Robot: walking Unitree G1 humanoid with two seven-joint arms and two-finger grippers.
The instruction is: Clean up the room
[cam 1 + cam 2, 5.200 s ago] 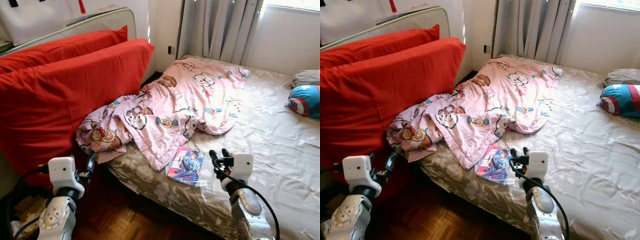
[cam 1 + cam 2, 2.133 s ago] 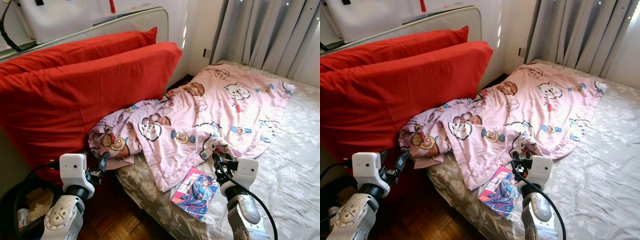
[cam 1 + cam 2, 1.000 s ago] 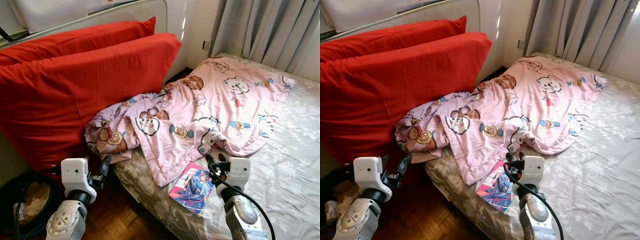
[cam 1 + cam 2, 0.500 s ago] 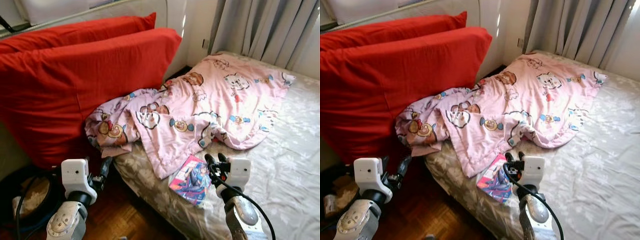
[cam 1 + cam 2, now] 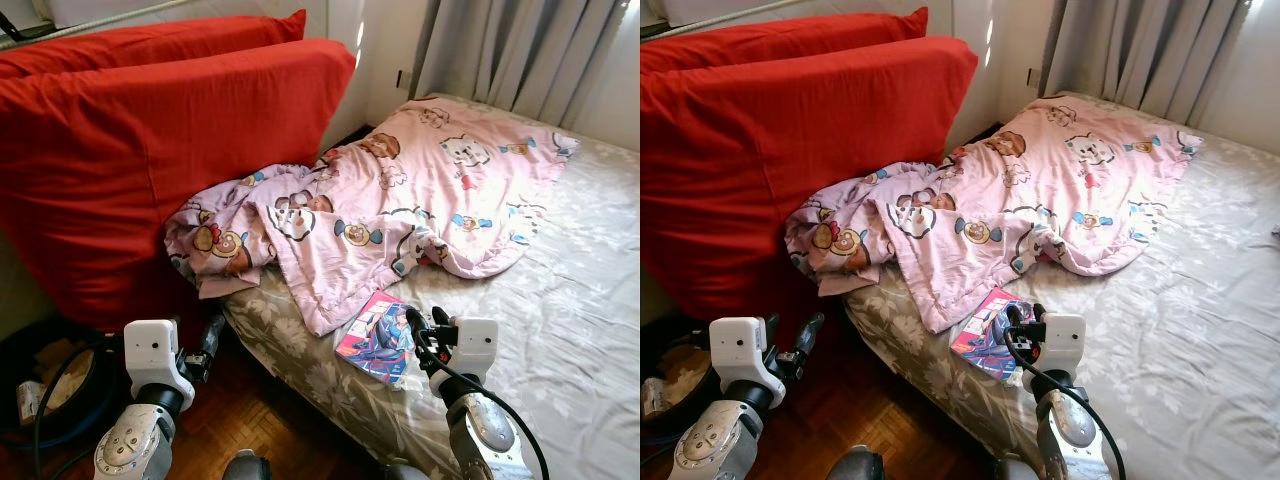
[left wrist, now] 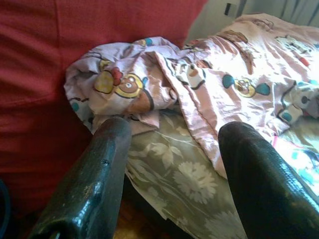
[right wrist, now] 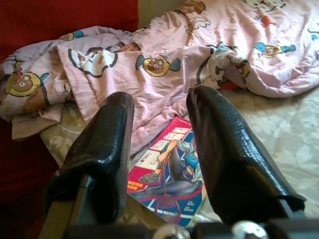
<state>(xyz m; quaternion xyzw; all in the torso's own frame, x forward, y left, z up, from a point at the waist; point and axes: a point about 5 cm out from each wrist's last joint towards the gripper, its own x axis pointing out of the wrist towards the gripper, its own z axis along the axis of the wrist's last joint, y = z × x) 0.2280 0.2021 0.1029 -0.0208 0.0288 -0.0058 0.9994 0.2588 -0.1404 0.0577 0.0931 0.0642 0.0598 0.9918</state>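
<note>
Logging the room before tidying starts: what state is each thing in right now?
pink blanket: crumpled, one end hanging off the bed edge
magazine: lying flat, closed, near the bed edge, a corner under the blanket
red pillows: standing upright beside the bed
curtain: open
left gripper: open, holding nothing
right gripper: open, above the magazine

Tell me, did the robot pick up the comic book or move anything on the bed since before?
No. The view shifted because the robot's head turned and it moved nearer. The right end effector is still open, above the comic book on the bed, not holding it. The left end effector stays open, low by the bed's edge. The pink blanket and red pillows lie as before.
</note>
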